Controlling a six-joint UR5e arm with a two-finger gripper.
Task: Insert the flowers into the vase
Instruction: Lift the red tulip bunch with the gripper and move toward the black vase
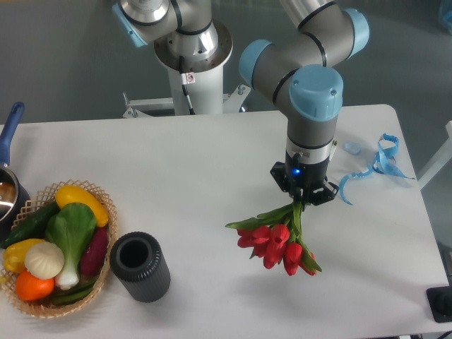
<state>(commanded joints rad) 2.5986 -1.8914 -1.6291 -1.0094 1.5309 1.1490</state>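
1. In the fixed camera view you have one arm over the white bench [212, 162], and its hand [304, 196] is clamped on the green stems of the flowers [277, 242].
2. You have one bunch of red tulips; the heads overlap too much for an exact count. The bunch hangs below the hand, right of centre, heads pointing down toward the front edge.
3. You have one vase [140, 266], a dark ribbed cylinder, standing upright at front left with its mouth open and nothing visible inside. It is well apart from the flowers.
4. Just beside the vase on its left sits one wicker basket [99, 192] holding mixed produce: yellow, orange, green, purple and white pieces.
5. One blue ribbon [381, 164] lies at the right edge of the bench.
6. One blue-handled pan [10, 126] pokes in at far left.
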